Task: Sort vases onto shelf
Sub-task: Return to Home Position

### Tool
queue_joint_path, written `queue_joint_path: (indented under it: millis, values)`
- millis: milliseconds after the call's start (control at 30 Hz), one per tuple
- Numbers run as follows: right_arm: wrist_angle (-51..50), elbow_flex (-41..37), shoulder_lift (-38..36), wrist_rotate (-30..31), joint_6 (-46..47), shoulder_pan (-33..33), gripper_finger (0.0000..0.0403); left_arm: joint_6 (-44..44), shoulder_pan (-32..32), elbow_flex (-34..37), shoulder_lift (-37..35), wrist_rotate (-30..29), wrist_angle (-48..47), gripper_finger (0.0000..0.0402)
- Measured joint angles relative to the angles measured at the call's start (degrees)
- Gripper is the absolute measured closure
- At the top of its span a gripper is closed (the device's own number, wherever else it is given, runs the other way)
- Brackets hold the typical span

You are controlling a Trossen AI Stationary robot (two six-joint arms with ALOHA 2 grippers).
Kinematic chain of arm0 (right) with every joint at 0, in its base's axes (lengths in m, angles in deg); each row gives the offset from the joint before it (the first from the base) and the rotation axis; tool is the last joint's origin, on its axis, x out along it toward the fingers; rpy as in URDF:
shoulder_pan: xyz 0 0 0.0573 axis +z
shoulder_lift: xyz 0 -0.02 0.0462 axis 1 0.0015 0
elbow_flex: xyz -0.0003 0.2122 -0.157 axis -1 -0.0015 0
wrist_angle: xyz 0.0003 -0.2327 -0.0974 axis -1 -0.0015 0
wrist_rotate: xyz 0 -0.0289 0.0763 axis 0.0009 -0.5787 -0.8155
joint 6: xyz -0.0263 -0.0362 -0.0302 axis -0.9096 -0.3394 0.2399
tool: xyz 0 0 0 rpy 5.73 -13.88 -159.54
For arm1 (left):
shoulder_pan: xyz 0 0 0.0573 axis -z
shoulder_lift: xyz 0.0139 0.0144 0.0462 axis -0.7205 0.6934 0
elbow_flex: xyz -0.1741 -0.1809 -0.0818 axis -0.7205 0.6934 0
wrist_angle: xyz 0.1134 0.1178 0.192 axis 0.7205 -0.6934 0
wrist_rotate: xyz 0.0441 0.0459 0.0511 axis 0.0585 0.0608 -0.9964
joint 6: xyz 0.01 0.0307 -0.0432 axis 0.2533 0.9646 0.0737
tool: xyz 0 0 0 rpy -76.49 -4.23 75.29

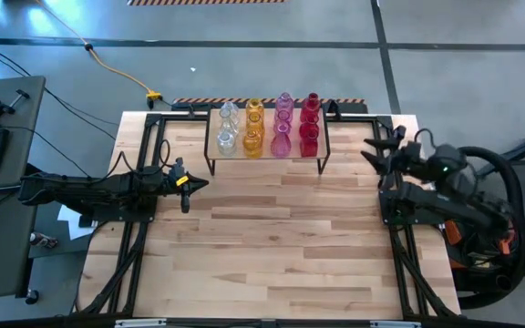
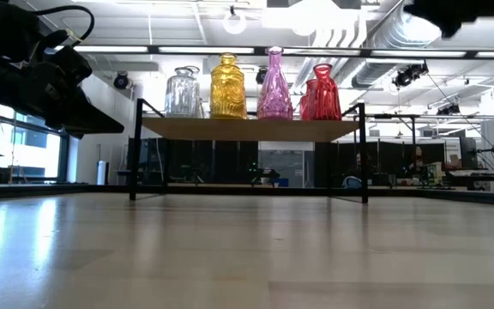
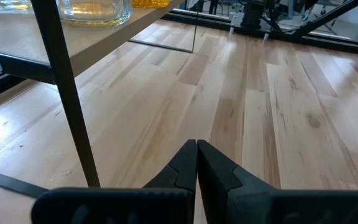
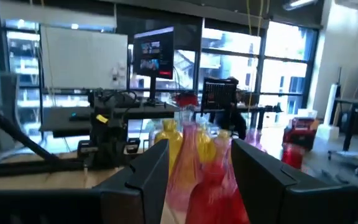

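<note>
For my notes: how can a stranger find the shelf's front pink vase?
On the plank table stands a low black-legged wooden shelf. Its front translucent pink glass vase, between an amber vase and a red vase, is slender-necked and tallest.

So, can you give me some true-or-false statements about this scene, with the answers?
1. On the shelf, colours are kept together. True: clear vases, amber vases, pink vases and red vases each form their own line.
2. The left gripper holds a vase. False: it is shut on nothing, over the bare table.
3. The right gripper is open. True.
4. The red vases stand at the shelf's end nearer the left arm. False: they are at the right arm's end; the clear vases are nearer the left arm.
</note>
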Motion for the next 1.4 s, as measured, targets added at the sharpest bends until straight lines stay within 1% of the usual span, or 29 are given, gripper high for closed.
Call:
queue_joint_path:
  millis: [167,300,500,633,833,1400]
  values:
    - [5.3,-10.9,-7.0,1.2,7.3,0.0,0.0242,0.0,0.0,0.0,0.0,0.0,0.0,0.0398]
    - [7.0,-15.0,-6.6,1.2,10.6,0.0,0.0242,0.0,0.0,0.0,0.0,0.0,0.0,0.0398]
    - [8.1,-19.2,-6.7,0.5,8.4,0.0,0.0242,0.0,0.0,0.0,0.0,0.0,0.0,0.0398]
    - [7.3,-21.9,-6.7,-2.0,9.3,0.0,0.0242,0.0,0.0,0.0,0.0,0.0,0.0,0.0398]
    - [6.4,-23.7,-6.3,-2.0,13.5,0.0,0.0242,0.0,0.0,0.0,0.0,0.0,0.0,0.0398]
    - [6.2,-23.7,-6.2,-1.1,14.0,0.0,0.0242,0.0,0.0,0.0,0.0,0.0,0.0,0.0398]
